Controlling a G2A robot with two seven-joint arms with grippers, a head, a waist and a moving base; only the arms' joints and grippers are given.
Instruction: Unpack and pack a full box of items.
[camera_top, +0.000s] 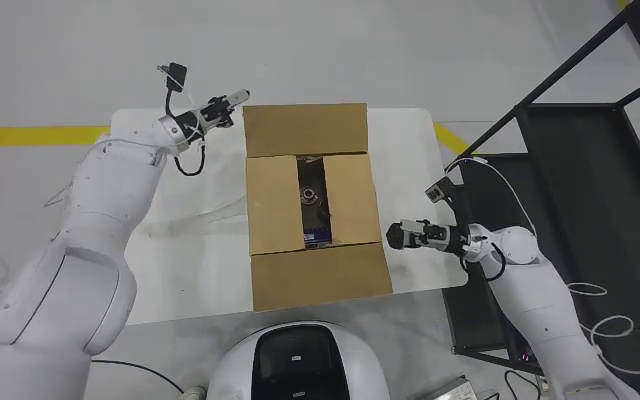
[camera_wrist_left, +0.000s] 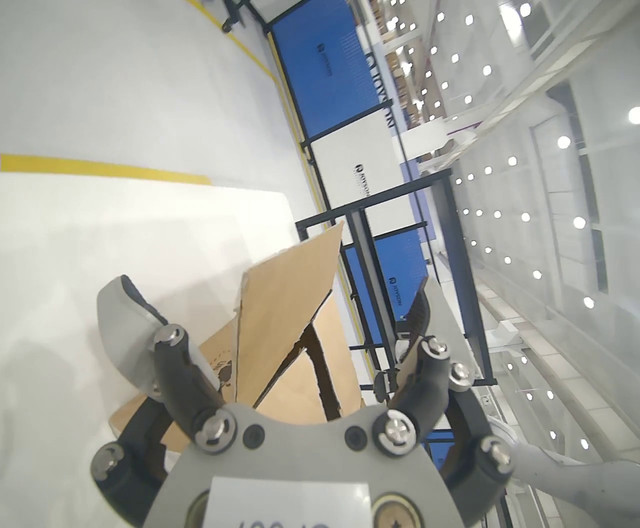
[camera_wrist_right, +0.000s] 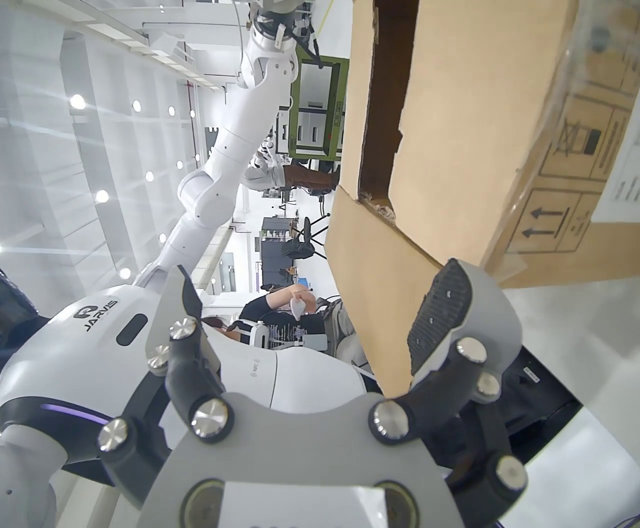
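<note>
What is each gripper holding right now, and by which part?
Nothing is held. The left gripper and the right gripper are both open, each close to a corner of the cardboard box, with no flap clamped.

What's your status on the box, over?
Left gripper, right gripper: jaws open, empty, at opposite box corners. Box on table, items visible through gap. Side flaps partly cover the opening.

The box (camera_top: 320, 278) takes the middle of the table (camera_top: 190, 285). Its left flap (camera_top: 272, 205) and right flap (camera_top: 352, 200) cover most of the opening, leaving a narrow slot down to the items (camera_top: 312, 195). Bare table lies left of it. On the right the strip is thinner, with a black rack (camera_top: 560, 180) beyond.
</note>
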